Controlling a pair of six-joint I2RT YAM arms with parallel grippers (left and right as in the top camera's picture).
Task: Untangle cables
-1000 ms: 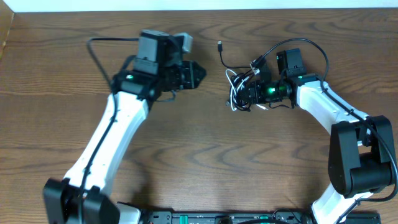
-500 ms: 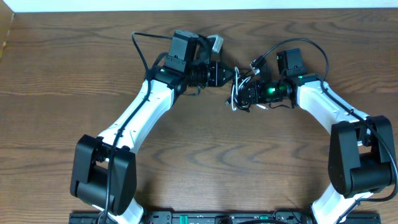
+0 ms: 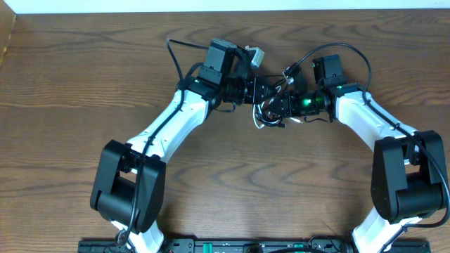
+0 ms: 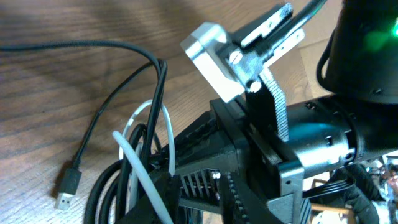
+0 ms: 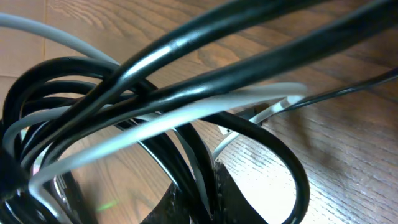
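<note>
**benchrat:** Your worktop (image 3: 70, 140) has both arms reaching toward its far edge, just right of the middle. Your left arm (image 3: 162, 126) comes up from the near-left corner and your right arm (image 3: 373, 123) from the near-right corner. The 2 wrists meet nose to nose.

**wirewrangler:** Yep. Your right gripper (image 3: 275, 105) is clamped down on the cables (image 3: 264, 119), and the coils fill its wrist camera. Your left gripper (image 3: 259, 90) is pushed right up against the same bunch, and it's still parted a little.

**benchrat:** The cables themselves are 1 white and 1 black, looped together in 1 tangle between the 2 grippers.

**wirewrangler:** Smallest bit: 1 plug (image 4: 67, 186) on a black cord lies flat on the wood, trailing out beside the tangle.
</note>
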